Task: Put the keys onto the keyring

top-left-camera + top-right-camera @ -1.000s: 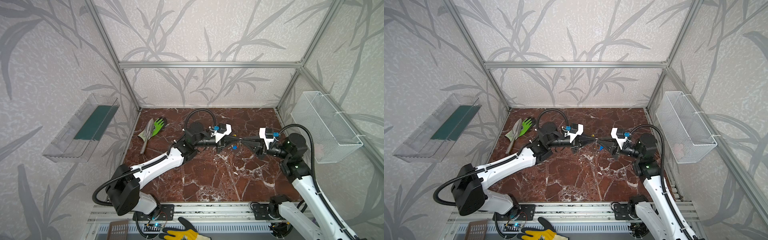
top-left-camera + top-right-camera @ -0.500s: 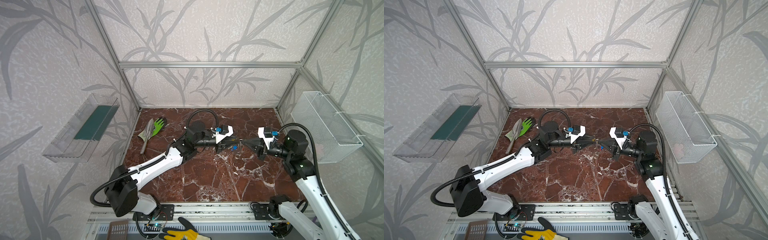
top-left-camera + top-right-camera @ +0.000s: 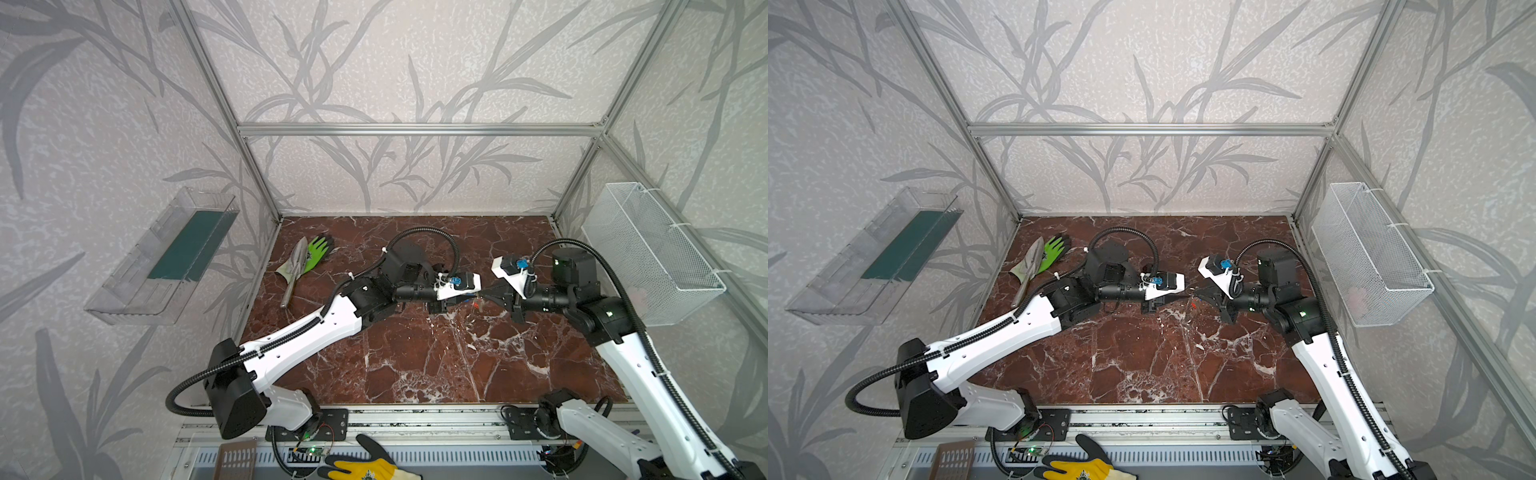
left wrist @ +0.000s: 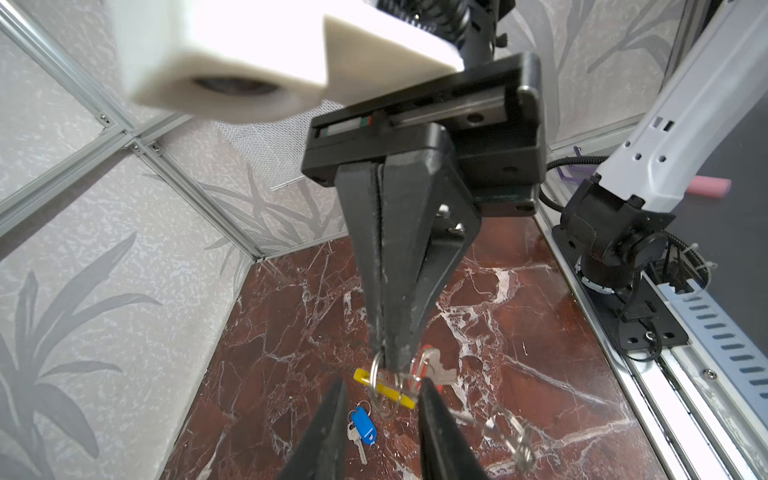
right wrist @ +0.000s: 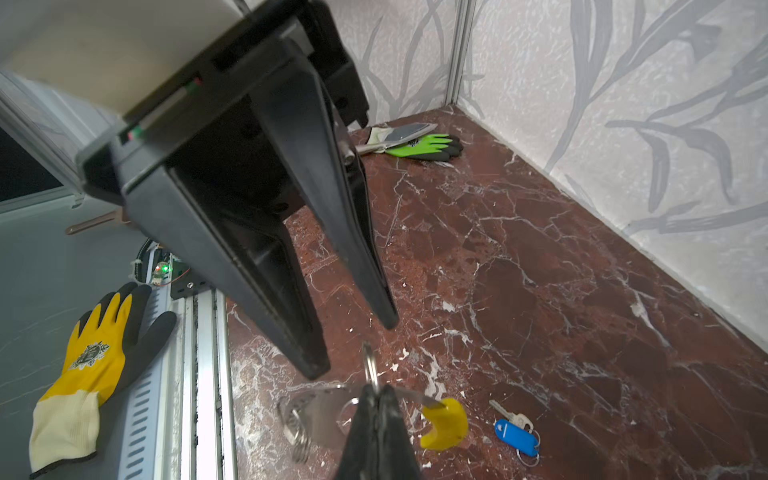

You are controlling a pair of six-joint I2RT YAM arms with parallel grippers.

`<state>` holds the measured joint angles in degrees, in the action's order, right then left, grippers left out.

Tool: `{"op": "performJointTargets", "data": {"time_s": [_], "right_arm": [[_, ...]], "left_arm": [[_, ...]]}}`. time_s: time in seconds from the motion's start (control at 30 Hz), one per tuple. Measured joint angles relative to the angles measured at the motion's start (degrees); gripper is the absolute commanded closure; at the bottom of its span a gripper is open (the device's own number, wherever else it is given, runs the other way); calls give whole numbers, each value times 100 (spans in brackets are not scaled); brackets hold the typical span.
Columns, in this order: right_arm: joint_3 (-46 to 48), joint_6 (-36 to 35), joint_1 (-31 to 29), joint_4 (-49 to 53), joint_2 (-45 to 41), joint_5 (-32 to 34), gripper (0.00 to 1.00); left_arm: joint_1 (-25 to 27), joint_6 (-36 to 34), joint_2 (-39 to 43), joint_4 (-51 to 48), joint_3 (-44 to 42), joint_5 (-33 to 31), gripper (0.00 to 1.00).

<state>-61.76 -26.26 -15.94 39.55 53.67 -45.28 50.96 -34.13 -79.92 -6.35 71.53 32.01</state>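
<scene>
Up over the middle of the red stone table [image 3: 415,365], the two arms meet tip to tip. The right gripper [image 5: 376,401] has its two fingers pressed tight together. It is pinching the keyring [image 5: 320,409] and holding it off the table. The keyring's yellow part [image 5: 444,422] sticks out to one side of the pinch. The left gripper [image 5: 352,345] is just beside the keyring with its fingers spread apart, and nothing is held between them. The blue key [image 5: 515,434] lies flat on the table, down below the grippers and near them, not on the keyring. The red key [image 4: 432,368] hangs right by the tip of the right gripper, but I cannot tell if it is on the keyring. Far back on the left of the table lie a green glove [image 3: 318,249] and a small shovel [image 3: 297,259], touching each other. A yellow glove [image 3: 365,467] lies off the table at the front.
</scene>
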Motion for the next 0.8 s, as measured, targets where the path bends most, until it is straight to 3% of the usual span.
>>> {"op": "performJointTargets", "data": {"time_s": [0.47,0.8], "right_arm": [[-13,-57,-131,210,-2,238,100],[-13,-66,-164,212,-26,240,100]], "left_arm": [[85,-321,-122,-332,186,-205,70],[118,-348,-251,-369,315,-175,77]]}}
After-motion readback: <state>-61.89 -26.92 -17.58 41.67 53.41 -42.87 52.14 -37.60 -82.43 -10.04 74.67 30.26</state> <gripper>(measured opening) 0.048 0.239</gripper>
